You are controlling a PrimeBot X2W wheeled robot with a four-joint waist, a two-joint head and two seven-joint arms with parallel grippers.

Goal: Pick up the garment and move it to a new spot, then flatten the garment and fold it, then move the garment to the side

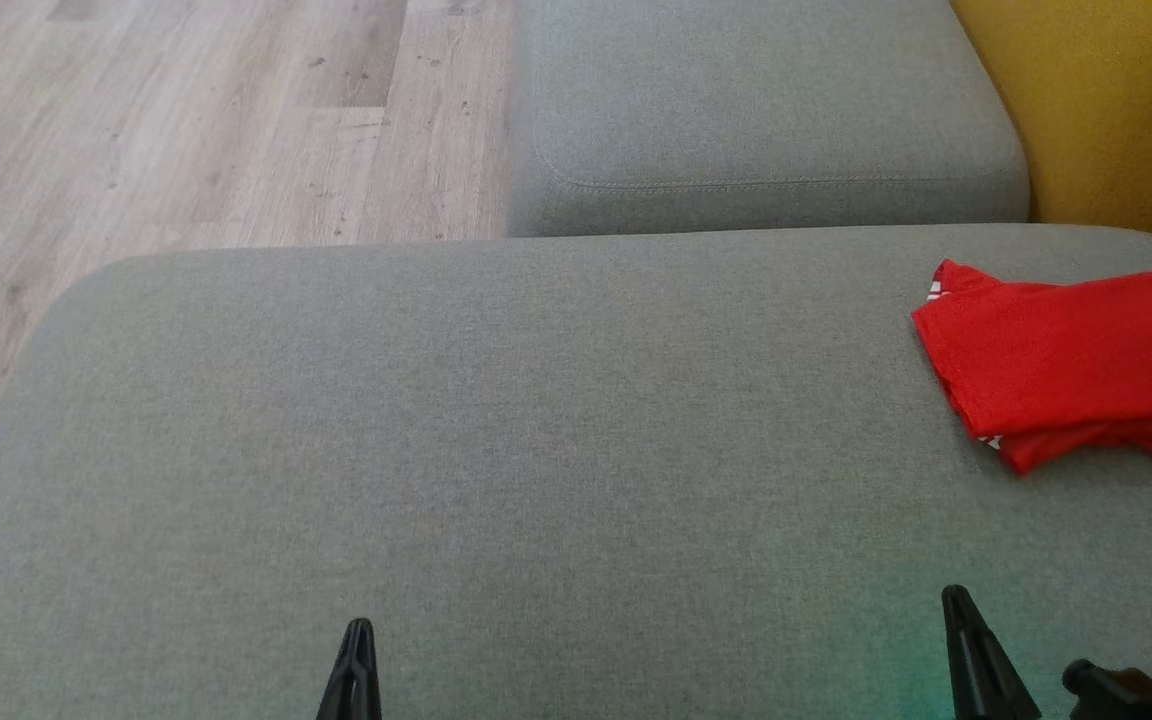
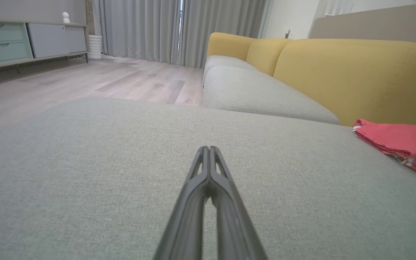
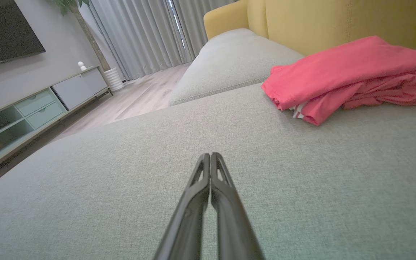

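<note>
ok so both sets of fingers are fully closed here. The left fingers are pressed together tip to tip with nothing between them, and the right fingers are the same, pinched flat against each other and holding nothing. Both point out low over the big grey seat cushion. I honestly can't tell if the tips brush the fabric or sit just above it. In the head view they poke up from the bottom edge, left one lower left, right one lower right, well apart from each other.

The garment is red and sits folded into a rough rectangle at the far right side of that same cushion, near the yellow backrest. It's ahead of the right fingers and not touching them, with bare cushion between. A bit of white stripe peeks out from the folded edge, and the bottom layer is bunched a little under the top one. From the left wrist view it's way off to the right.

Further out there's a second grey cushion butted up behind the first, pale wood floor to the left, grey curtains at the back, a low cabinet with pale green drawers, and a dark TV on the wall.
</note>
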